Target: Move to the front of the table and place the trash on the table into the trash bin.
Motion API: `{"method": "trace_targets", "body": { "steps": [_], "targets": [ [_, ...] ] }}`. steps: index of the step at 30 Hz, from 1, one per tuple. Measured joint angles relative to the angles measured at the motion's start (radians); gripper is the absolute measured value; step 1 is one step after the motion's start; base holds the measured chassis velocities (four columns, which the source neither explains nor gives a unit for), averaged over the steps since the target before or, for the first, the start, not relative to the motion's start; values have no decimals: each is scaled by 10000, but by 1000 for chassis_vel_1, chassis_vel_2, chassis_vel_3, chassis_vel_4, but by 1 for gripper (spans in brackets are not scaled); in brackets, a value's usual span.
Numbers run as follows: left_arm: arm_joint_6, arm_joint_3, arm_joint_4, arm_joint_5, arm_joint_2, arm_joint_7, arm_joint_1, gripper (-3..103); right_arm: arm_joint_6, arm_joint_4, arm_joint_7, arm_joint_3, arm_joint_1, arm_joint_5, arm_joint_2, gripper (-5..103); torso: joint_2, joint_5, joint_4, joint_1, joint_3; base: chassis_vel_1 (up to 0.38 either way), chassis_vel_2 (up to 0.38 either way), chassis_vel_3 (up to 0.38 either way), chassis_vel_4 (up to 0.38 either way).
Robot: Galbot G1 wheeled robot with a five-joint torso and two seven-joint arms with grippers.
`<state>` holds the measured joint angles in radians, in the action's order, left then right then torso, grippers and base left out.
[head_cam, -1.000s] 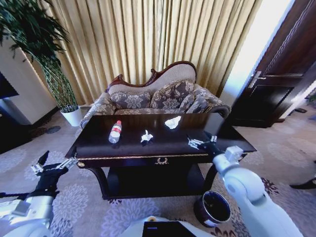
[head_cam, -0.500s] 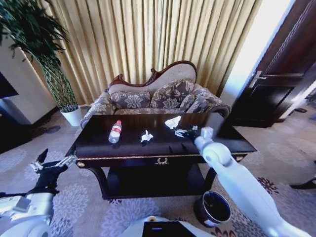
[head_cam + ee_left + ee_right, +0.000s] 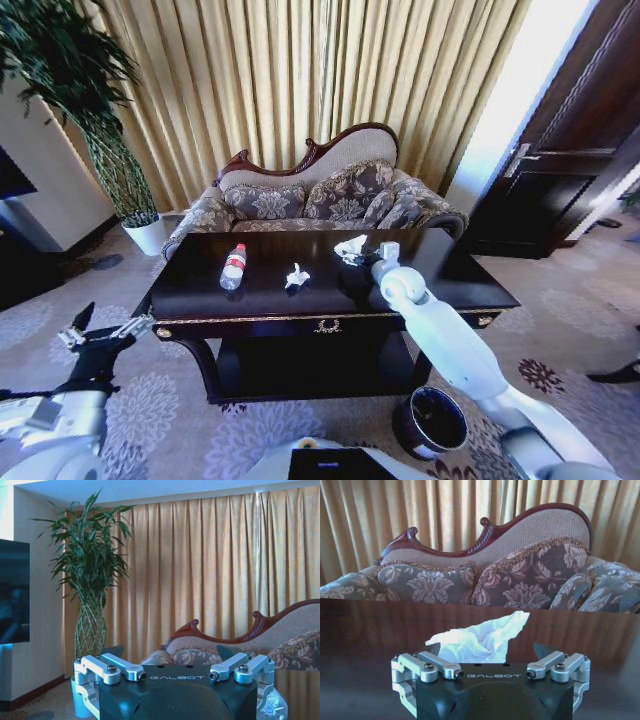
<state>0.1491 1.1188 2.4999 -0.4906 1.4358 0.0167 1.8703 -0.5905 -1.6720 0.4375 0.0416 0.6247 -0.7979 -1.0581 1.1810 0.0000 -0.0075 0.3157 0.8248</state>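
The right gripper (image 3: 352, 257) reaches over the dark surface (image 3: 450, 280) toward its far edge, fingers spread wide around nothing, with a crumpled white tissue (image 3: 480, 640) just ahead between them. Farther left lie a second paper piece (image 3: 296, 276) and a clear bottle (image 3: 233, 267). The trash bin (image 3: 430, 421) stands on the carpet, near right. The left gripper (image 3: 103, 334) hangs open low at the near left.

On the counter (image 3: 200, 290): bottle (image 3: 233, 267) left, small tissue (image 3: 296, 276) middle, large tissue (image 3: 350, 246) right.
Behind counter: sofa (image 3: 320, 195).
Floor, front right: trash bin (image 3: 430, 420).
Right end effector (image 3: 356, 258): just before large tissue.
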Motion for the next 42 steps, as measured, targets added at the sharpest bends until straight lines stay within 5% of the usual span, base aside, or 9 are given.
{"method": "trace_targets", "body": {
  "steps": [23,42],
  "targets": [
    [-39,-175,0,75,-18,56,-57,100,493,1744,-48,-420,-790,270,-383,103,1,0,-1,0,0,0,0,0,0],
    [-70,-130,0,25,-64,70,-6,100,554,1469,-72,-539,-595,460,-421,37,1,0,0,-1,0,0,0,0,0]
  ]
}}
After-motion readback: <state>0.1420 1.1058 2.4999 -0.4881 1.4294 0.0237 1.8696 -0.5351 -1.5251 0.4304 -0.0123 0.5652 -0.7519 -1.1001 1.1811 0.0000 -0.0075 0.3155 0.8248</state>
